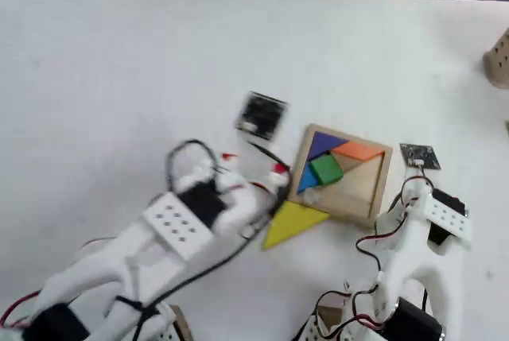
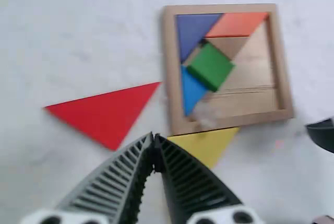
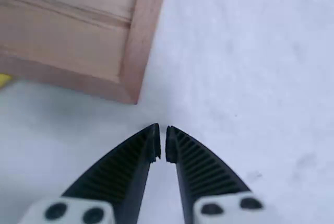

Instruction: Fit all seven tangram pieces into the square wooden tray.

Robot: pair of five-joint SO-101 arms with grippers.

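Left gripper (image 2: 155,153), jaws closed and empty, hovers beside the yellow triangle (image 2: 209,145) touching the tray (image 2: 169,78), with the red triangle (image 2: 107,112) near. A shove could skid the tray and jostle its pieces (image 2: 210,66). Right gripper (image 3: 162,143), closed and empty, sits off the tray's corner.

red triangle (image 1: 278,168) mostly hidden under the left arm (image 1: 183,222), wooden tray (image 3: 136,51) cropped by the right wrist picture's edge

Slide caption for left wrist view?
Shut left end effector near red triangle and yellow triangle outside the partly filled wooden tray.
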